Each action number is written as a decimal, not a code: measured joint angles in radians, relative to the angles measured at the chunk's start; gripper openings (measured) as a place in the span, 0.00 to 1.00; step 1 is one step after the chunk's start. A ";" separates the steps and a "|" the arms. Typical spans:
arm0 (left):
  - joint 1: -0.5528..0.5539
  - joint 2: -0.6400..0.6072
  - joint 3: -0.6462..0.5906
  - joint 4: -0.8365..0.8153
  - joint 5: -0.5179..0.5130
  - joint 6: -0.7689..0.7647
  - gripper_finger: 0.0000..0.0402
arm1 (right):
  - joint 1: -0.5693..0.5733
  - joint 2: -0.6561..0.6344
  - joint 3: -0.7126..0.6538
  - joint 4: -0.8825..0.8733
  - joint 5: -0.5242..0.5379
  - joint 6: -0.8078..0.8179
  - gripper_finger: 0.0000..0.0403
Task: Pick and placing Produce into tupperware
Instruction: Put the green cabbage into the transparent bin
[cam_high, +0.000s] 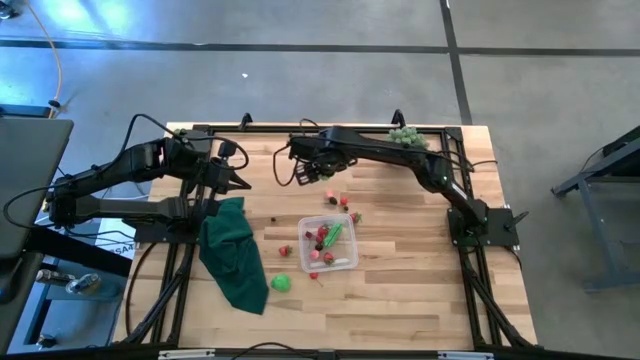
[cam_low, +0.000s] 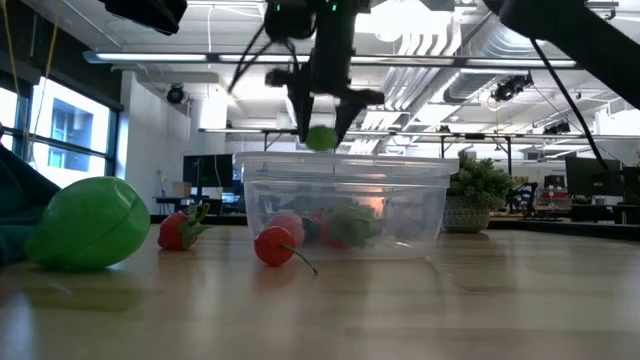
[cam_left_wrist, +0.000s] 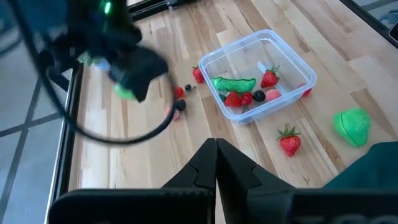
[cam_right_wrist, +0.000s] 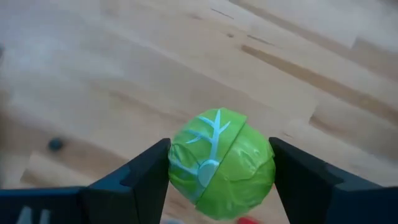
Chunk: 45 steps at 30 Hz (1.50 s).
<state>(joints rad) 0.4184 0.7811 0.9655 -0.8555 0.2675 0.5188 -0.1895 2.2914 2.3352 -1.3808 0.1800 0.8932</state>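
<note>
**Produce and container on the worktop**

A small clear plastic square container with rounded corners (cam_high: 328, 244) is seen upright on the wooden worktop (cam_high: 400, 290). An elongated green pod (cam_left_wrist: 234, 83), red strawberries and dark berries are held inside it. A red strawberry (cam_left_wrist: 290, 141) and a larger bright green round piece (cam_left_wrist: 352, 124) lie just beside it. A round green sprout with pale leaf veins (cam_right_wrist: 221, 163) is clamped above the worktop in the right pincer (cam_right_wrist: 221, 174).

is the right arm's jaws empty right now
No, the right gripper is shut on a green leafy produce ball, pinched between both dark fingers.
</note>
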 joint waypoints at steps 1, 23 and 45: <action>0.000 0.000 0.000 0.000 0.000 0.000 0.00 | 0.014 -0.014 0.000 0.000 0.010 -0.018 0.58; 0.000 0.000 0.000 0.000 0.000 0.000 0.00 | 0.250 -0.085 -0.001 -0.044 -0.251 -0.034 0.58; 0.000 0.000 0.000 0.000 0.000 0.000 0.00 | 0.346 -0.086 -0.369 0.227 -0.271 -0.150 0.58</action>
<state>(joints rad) 0.4185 0.7811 0.9653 -0.8555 0.2672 0.5186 0.1570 2.2057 1.9661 -1.1542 -0.0910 0.7429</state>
